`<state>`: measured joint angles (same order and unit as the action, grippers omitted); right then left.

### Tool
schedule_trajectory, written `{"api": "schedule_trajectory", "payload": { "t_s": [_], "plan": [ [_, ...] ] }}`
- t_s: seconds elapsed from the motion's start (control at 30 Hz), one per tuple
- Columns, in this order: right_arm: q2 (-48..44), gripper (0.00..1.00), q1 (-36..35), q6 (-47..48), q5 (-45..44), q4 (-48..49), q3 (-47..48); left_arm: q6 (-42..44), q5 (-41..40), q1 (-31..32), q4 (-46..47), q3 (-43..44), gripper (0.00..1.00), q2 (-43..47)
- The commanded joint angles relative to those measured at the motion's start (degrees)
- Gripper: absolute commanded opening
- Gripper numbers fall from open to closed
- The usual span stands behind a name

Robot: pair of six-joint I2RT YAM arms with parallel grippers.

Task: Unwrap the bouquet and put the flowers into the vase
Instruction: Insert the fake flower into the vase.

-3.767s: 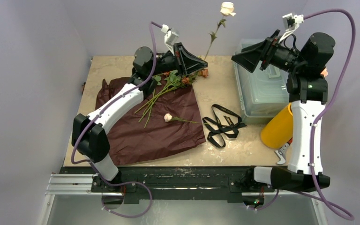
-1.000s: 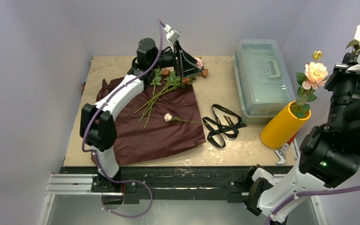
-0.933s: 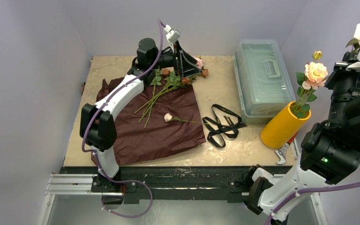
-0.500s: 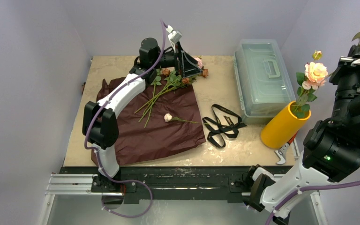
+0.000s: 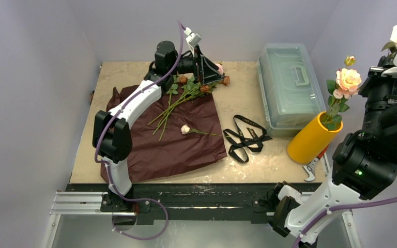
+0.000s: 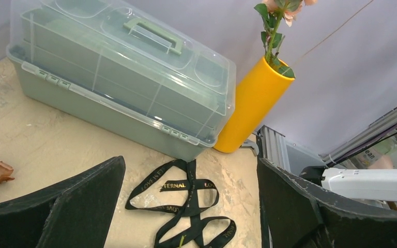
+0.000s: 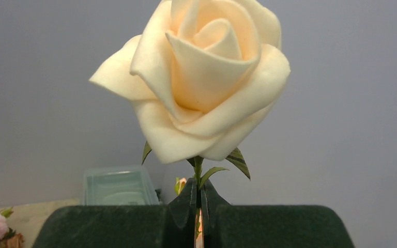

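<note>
My right pincer [image 7: 199,223] is pressed together on the thin green stem of a cream rose [image 7: 201,77], gripping just under its leaves. The stem below the pads is hidden in the wrist view. From overhead that arm sits in the far upper right corner with the bloom partly cut off by the frame edge, so I cannot tell how far the stem hangs. My left pincer [image 6: 186,206] is spread wide with nothing between its pads. Overhead it hovers at upper centre above the heads of the loose flowers [image 5: 186,93], and it does not touch them. Those flowers lie with their stems running toward the lower left on the opened maroon paper [image 5: 176,147]. One small pale bud [image 5: 185,129] lies apart from them, lower on the sheet. The vase [image 5: 309,139], plain yellow-orange, stands right of centre, just beside the lower right corner of the clear box [image 5: 292,85]. It holds a peach rose [image 5: 347,80] with leaves at its mouth. A small red-and-white tool [image 5: 310,169] is half hidden behind its base. The black ribbon [image 5: 245,137] lies loose on the bench [image 5: 129,72] between paper and vase. Bare bench shows between the flower heads and the box.
</note>
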<state>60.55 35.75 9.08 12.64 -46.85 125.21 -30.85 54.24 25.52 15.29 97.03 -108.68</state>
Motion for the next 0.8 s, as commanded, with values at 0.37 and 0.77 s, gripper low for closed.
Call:
{"api": "schedule_trajectory", "payload": {
  "t_s": [0.37,0.77],
  "plan": [
    [-4.7,0.00,0.4,-2.6,1.9,7.4,-17.1,2.8,-0.6,-0.3,-1.4,1.8,1.00,1.0],
    [-3.6,0.00,0.3,-4.5,8.0,9.9,-28.4,6.1,-1.8,-0.4,-4.5,0.6,1.00,2.1]
  ]
}}
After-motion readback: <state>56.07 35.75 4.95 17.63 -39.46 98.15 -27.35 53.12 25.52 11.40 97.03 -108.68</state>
